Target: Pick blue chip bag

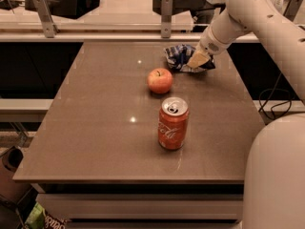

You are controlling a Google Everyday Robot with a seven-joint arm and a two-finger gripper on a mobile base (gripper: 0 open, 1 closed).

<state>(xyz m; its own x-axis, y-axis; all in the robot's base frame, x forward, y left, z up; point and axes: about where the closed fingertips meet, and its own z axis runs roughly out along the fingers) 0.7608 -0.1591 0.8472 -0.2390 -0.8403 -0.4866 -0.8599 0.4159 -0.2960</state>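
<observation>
Blue chip bag (175, 54) at pincer (196, 61) (tabletop (95, 123))

Claw (198, 60) low over far right part of counter (90, 128), touching right side of blue chip bag (176, 56). Apple (159, 80) near bag, front-left. Soda can (172, 123) upright, mid-counter.
</observation>
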